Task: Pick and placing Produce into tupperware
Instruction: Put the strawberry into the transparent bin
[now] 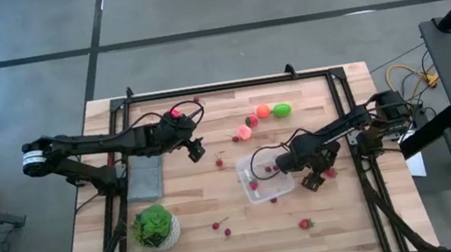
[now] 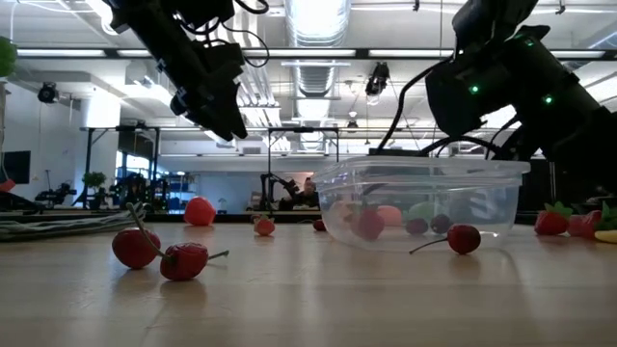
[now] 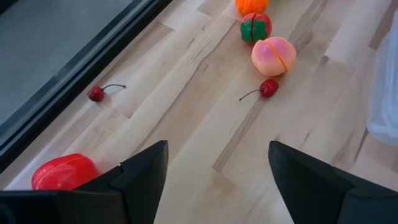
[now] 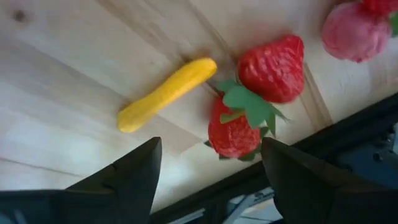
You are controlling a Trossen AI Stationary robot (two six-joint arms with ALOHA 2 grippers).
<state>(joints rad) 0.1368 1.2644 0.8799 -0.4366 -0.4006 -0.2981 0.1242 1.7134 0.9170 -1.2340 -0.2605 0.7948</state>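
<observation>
Left gripper (image 1: 197, 150) hung released above the tabletop (image 1: 193, 210); the box (image 1: 265, 177) sat centre-right holding some produce; right gripper (image 4: 208, 165) hovered parted over two strawberries (image 4: 272, 67), best lowered squarely around one before closing

One camera looks straight down on the whole table (image 1: 225, 250), another sits at its surface looking level across into the room, both sharing the tupperware (image 2: 424, 198), while each wrist camera peers closely down at the wood past its own fingers.
</observation>
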